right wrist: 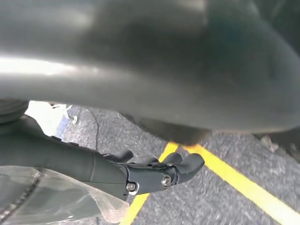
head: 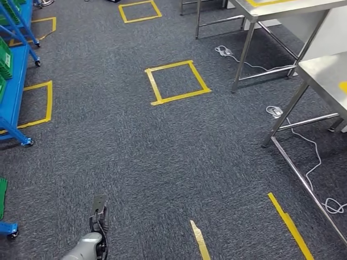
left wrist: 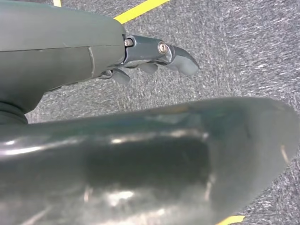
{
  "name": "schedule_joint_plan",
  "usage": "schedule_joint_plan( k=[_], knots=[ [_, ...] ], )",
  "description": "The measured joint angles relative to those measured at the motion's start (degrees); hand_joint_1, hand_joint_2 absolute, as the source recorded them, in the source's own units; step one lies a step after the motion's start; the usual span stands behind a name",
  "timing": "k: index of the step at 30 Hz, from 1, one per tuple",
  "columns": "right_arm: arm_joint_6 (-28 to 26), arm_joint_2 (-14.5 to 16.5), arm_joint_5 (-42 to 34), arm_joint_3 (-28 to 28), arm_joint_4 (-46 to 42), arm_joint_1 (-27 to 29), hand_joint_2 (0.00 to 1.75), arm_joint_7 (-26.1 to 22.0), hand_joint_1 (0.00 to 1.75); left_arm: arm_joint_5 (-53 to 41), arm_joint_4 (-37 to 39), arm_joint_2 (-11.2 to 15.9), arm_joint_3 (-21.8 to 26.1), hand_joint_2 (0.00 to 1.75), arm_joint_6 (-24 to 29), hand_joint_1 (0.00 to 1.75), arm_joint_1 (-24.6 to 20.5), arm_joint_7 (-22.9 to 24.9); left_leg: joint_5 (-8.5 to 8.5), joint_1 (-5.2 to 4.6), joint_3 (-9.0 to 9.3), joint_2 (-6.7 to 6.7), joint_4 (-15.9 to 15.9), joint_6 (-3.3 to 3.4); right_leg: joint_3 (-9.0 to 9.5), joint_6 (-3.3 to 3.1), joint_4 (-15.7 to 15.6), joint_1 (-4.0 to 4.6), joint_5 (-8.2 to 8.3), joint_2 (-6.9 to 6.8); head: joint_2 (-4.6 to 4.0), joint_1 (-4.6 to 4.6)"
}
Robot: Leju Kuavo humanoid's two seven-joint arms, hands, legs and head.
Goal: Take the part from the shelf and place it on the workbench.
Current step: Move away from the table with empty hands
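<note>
Over speckled grey carpet [head: 122, 162], left hand [left wrist: 152, 54] hangs empty, fingers straight.

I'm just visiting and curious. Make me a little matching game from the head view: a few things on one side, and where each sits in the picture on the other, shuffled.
Things:
1. blue shelf
2. steel workbench
3. yellow tape square
4. left hand

Places in the head view:
A. bottom edge, left of centre
B. along the left edge
C. on the carpet near the middle
D. at the right side

Pairs: 1-B, 2-D, 3-C, 4-A
</note>
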Motion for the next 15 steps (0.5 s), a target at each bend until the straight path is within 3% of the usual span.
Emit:
schedule_joint_plan(
  k=[1, 3, 5, 7, 8, 9, 10, 12, 14, 15],
  knots=[
    [0.0, 0.0, -0.1, 0.0, 0.0, 0.0, 0.0, -0.1, 0.0, -0.1, 0.0, 0.1, -0.1, 0.0, 0.0, 0.0, 0.0, 0.1, -0.02, 0.07, -0.09, -0.13, 0.0, -0.28, 0.16, -0.22, -0.1, -0.02, 0.1, -0.65, 0.0, 0.01],
    [0.0, 0.1, -0.3, 0.0, 0.0, 0.2, 0.0, -0.3, 0.0, -0.4, 0.0, 0.1, -0.3, 0.0, 0.0, 0.0, 0.0, 0.3, -1.4, -0.07, -1.03, 2.12, 2.2, -0.85, 0.59, -0.84, -0.5, -0.14, 0.19, -2.14, 0.0, -0.28],
    [0.0, 0.3, -0.5, -0.1, 0.0, 0.3, 0.0, -0.4, 0.0, -0.8, 0.0, 0.1, -0.6, 0.0, 0.0, 0.0, -0.4, 0.6, -4.7, -0.09, -3.96, 5.59, 8.5, -1.39, 0.91, -1.35, -0.6, -0.02, 0.03, -3.8, 0.0, -0.58],
    [0.0, 0.3, -0.7, -0.2, 0.0, 0.4, 0.0, -0.3, 0.0, -1.2, 0.0, 0.0, -0.8, 0.0, 0.1, 0.0, -0.6, 1.1, -7.04, 0.16, -7.11, 6.86, 15.1, -1.74, 1.1, -1.52, -0.6, 0.12, -0.21, -5.54, 0.0, -0.6],
    [0.0, 0.3, -0.8, -0.3, 0.0, 0.5, 0.0, -0.3, 0.0, -1.4, 0.0, 0.0, -0.9, 0.0, 0.1, 0.0, -0.6, 1.3, -6.75, 0.25, -7.49, 7.08, 16.0, -1.81, 1.19, -1.52, -0.6, 0.15, -0.35, -6.36, 0.0, -0.61],
    [0.0, 0.3, -0.9, -0.4, 0.0, 0.5, 0.0, -0.3, 0.0, -1.5, 0.0, -0.1, -1.0, 0.0, 0.1, 0.0, -0.6, 1.5, -5.44, 0.32, -6.75, 7.32, 14.6, -1.78, 1.35, -1.46, -0.6, 0.16, -0.49, -7.11, 0.0, -0.63],
    [0.0, 0.3, -1.0, -0.5, 0.0, 0.5, 0.0, -0.3, 0.0, -1.7, 0.0, 0.0, -1.1, 0.0, 0.0, 0.0, -0.6, 1.7, -3.46, 0.31, -4.99, 7.92, 11.2, -1.64, 1.57, -1.33, -0.6, 0.17, -0.66, -7.79, 0.0, -0.63],
    [-0.1, 0.3, -1.1, -0.5, 0.0, 0.5, 0.0, -0.4, 0.0, -2.2, 0.0, -0.1, -1.5, 0.0, 0.0, 0.0, -0.9, 2.0, -0.77, -0.2, -1.13, 10.82, 3.6, -1.06, 1.99, -0.89, -0.5, 0.38, -1.07, -8.95, 0.0, -0.66],
    [-0.2, 0.3, -1.1, -0.6, 0.0, 0.5, 0.0, -0.4, 0.0, -2.6, 0.0, -0.3, -1.9, 0.0, 0.1, 0.0, -1.3, 2.1, -0.52, -0.8, 0.29, 12.56, 0.4, -0.43, 2.27, -0.35, -0.6, 0.73, -1.46, -10.2, 0.0, -0.64],
    [-0.2, 0.3, -1.2, -0.6, 0.0, 0.5, 0.0, -0.4, 0.0, -2.7, 0.0, -0.3, -2.1, 0.0, 0.1, 0.0, -1.4, 2.2, -0.59, -0.96, 0.22, 12.05, 0.2, -0.12, 2.43, -0.07, -0.7, 0.85, -1.6, -10.91, 0.0, -0.67]
  ],
)
